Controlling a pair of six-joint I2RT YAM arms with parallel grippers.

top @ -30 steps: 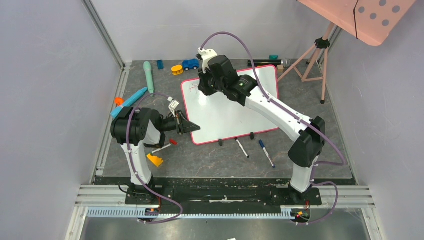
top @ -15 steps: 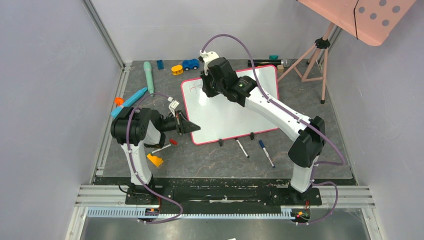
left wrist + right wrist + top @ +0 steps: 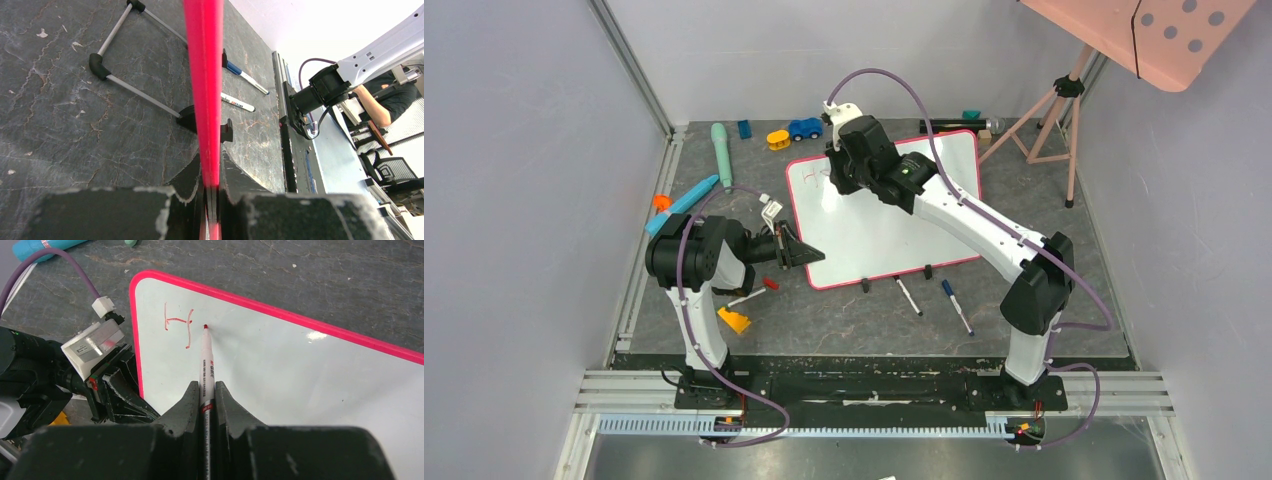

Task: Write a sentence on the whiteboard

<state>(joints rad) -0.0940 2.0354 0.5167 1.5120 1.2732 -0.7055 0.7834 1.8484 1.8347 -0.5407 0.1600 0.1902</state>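
Note:
The whiteboard, white with a red-pink frame, stands tilted on the dark table. My left gripper is shut on its left frame edge, with the red rim pinched between the jaws of my left gripper. My right gripper is shut on a red marker, reaching over the board's upper left corner. The marker tip touches the board just right of a thin red "H", the only part of the sentence that shows.
Two loose markers lie in front of the board's black feet. A blue toy car, a yellow piece and teal cylinders lie behind and left. A pink perforated panel on a tripod stands back right.
My right gripper has shifted slightly right with the marker, and the red "H" now shows to its left. The left arm has not moved.

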